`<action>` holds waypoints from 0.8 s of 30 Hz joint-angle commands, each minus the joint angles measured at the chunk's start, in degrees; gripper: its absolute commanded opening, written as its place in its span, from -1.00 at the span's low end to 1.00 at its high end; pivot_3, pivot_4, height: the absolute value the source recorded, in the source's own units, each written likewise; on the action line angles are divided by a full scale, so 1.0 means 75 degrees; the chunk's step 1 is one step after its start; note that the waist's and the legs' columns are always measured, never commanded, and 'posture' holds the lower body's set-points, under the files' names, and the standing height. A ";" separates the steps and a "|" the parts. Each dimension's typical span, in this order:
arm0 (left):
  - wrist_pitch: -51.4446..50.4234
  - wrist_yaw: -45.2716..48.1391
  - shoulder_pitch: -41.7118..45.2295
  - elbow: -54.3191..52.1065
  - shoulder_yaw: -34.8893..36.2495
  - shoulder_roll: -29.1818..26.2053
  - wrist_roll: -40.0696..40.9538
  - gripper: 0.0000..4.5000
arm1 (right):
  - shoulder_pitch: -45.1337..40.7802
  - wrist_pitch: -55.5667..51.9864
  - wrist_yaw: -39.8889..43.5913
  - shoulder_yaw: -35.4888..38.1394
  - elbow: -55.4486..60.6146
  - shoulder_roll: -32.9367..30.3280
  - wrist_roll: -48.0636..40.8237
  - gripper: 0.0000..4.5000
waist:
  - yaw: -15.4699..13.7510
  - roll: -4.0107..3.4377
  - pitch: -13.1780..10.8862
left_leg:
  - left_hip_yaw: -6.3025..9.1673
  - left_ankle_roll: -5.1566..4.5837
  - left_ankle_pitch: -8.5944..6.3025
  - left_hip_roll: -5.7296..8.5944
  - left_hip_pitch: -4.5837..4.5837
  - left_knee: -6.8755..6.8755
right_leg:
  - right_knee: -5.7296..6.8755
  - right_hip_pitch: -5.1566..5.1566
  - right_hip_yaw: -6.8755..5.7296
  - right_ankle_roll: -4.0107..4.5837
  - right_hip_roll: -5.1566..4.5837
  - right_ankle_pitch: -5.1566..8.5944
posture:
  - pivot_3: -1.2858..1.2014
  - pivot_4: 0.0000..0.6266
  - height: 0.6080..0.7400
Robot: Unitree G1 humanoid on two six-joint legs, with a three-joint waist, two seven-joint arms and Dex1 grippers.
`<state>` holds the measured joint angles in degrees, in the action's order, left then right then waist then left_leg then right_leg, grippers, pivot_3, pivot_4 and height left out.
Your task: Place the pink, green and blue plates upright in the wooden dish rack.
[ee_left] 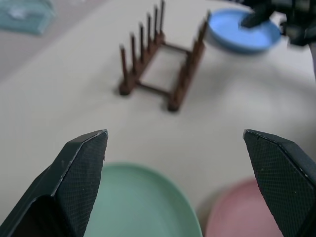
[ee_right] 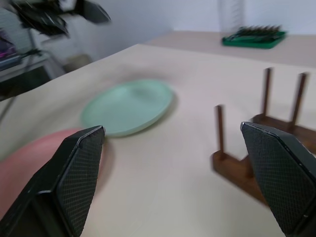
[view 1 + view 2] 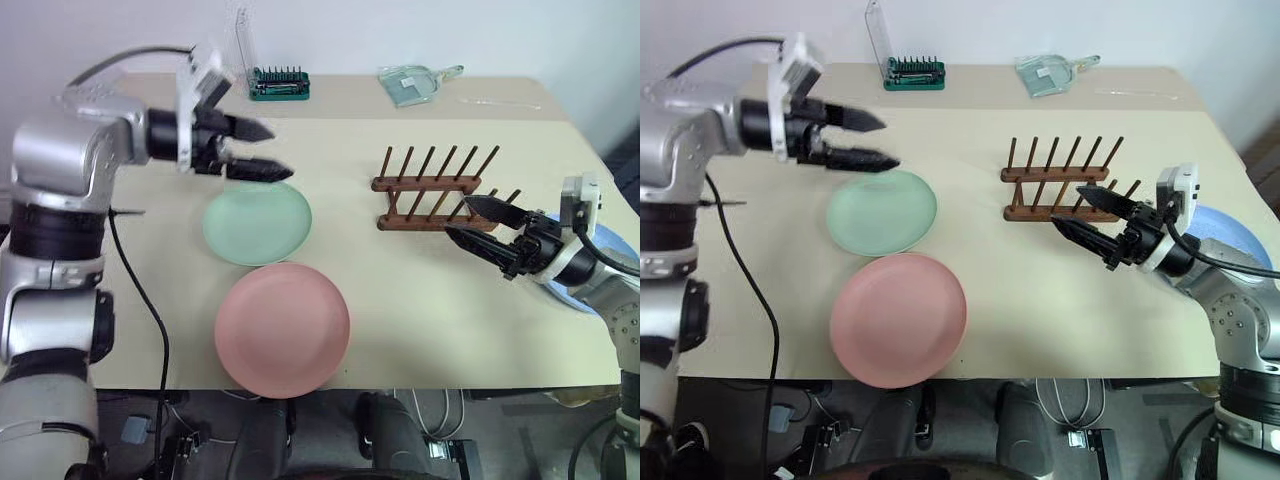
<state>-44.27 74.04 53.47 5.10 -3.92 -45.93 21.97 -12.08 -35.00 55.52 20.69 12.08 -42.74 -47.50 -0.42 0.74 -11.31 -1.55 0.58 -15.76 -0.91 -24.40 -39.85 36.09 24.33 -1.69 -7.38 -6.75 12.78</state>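
Observation:
The green plate (image 3: 257,222) lies flat on the table left of centre, and the pink plate (image 3: 283,328) lies flat just in front of it, near the table's front edge. The wooden dish rack (image 3: 432,188) stands empty right of centre. The blue plate (image 3: 1228,230) lies flat at the far right, partly hidden by my right arm. My left gripper (image 3: 280,151) hangs open above the far rim of the green plate, holding nothing. My right gripper (image 3: 457,216) is open and empty, its fingertips beside the rack's near right corner.
A green bit holder with a raised clear lid (image 3: 279,84) and a clear scoop-like item (image 3: 412,84) sit along the table's far edge. A black cable (image 3: 150,310) hangs off the table's front left. Bare tabletop lies between the plates and the rack.

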 commanded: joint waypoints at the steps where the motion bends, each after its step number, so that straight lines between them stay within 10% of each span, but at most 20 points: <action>1: 0.0641 0.1321 -0.1374 -0.1449 0.0982 -0.0839 0.1011 1.00 | -0.0190 0.0203 0.0105 0.0142 0.0154 -0.0093 -0.0039 0.99 | 0.0059 0.0006 -0.0004 | -0.0002 -0.0001 -0.0001 -0.0001 0.0000 0.0002 | -0.0001 0.0002 0.0004 0.0001 0.0000 0.0000 | 0.03 -0.52 0.76; 13: -0.0033 0.2222 -0.4362 -0.1844 0.1763 -0.3504 0.1776 1.00 | -0.0463 0.0281 0.0268 -0.0170 -0.0194 -0.0050 0.0189 0.99 | -0.0011 0.0010 -0.0006 | -0.0004 -0.0003 -0.0003 -0.0004 -0.0003 0.0001 | -0.0003 0.0006 0.0000 0.0026 -0.0001 0.0014 | 0.03 -0.52 0.76; 24: -0.0850 0.0461 -0.4603 -0.2394 0.1717 -0.3074 0.1881 1.00 | -0.0716 0.0415 0.0308 -0.0358 -0.0459 0.0019 0.0444 0.99 | -0.0031 0.0005 -0.0006 | -0.0005 -0.0003 -0.0003 -0.0004 -0.0002 0.0007 | -0.0001 0.0010 0.0000 0.0006 0.0000 0.0004 | 0.03 -0.52 0.76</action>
<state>-49.26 78.51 16.73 -12.36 7.50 -68.08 35.28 -16.36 -33.23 57.36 17.59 8.48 -42.56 -44.04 -0.66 0.78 -11.35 -1.58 0.56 -15.78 -0.95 -24.41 -39.80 36.09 24.40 -1.69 -7.33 -6.75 12.81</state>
